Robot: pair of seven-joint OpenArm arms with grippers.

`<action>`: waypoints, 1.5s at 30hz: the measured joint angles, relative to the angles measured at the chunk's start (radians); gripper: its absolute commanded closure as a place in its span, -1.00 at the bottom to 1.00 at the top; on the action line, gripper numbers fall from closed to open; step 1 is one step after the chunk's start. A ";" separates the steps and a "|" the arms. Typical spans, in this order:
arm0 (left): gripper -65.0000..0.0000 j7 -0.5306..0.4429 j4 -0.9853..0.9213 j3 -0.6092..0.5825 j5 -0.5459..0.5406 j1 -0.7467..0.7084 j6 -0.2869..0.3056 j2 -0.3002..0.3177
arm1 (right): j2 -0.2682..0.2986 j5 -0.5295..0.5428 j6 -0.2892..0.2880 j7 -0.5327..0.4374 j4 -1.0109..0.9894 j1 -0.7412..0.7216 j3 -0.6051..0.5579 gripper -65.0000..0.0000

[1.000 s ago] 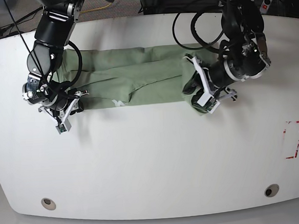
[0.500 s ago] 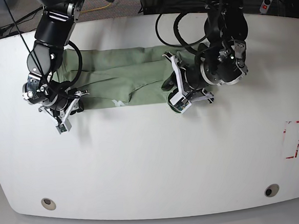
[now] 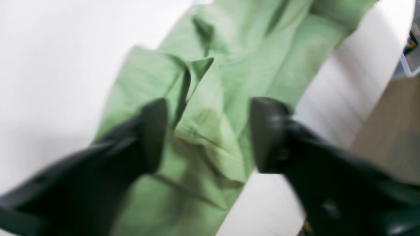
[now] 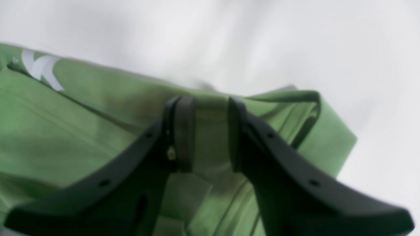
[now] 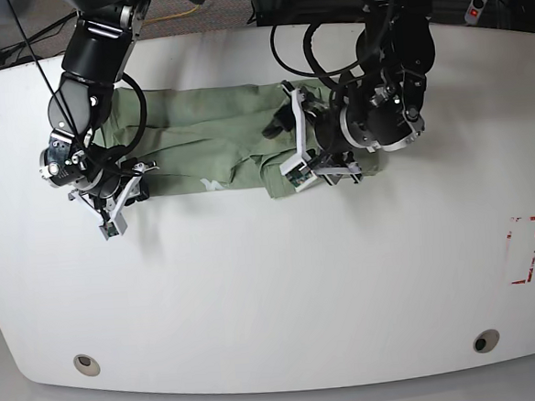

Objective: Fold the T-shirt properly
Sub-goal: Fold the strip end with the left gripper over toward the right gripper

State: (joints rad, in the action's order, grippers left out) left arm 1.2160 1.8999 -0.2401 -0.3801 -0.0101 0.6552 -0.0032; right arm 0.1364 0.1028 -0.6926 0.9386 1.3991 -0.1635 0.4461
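The T-shirt (image 5: 208,131) is pale green and lies as a long band across the far half of the white table (image 5: 273,283). Its white mark (image 5: 209,184) shows near the front edge, and in the right wrist view (image 4: 41,67). My left gripper (image 5: 283,158) has let go of the band's right end over the middle. In the left wrist view the gripper (image 3: 210,134) has its jaws apart, with the T-shirt (image 3: 229,49) lying below, seen through the gap. My right gripper (image 5: 138,182) is at the band's left end. There the gripper (image 4: 210,131) is partly open above the T-shirt (image 4: 65,131), holding nothing.
A red-taped rectangle (image 5: 525,249) is marked near the table's right edge. Two round holes (image 5: 87,364) (image 5: 485,340) sit near the front edge. Cables (image 5: 330,40) hang behind the left arm at the table's far edge.
My left gripper has moved left along the band, carrying the shirt's right end with it, so the band is shorter. The right gripper and the left end have not moved.
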 measured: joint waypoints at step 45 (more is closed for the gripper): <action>-0.05 -0.002 -0.195 0.139 0.053 0.003 0.019 0.079 | -0.001 0.001 0.000 -0.003 0.000 0.000 0.002 0.53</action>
State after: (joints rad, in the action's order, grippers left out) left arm 1.2144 1.7050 -0.1013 -0.3267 -0.0071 0.6746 0.0757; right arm 0.1356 0.1040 -0.6926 0.9356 1.3991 -0.1635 0.4477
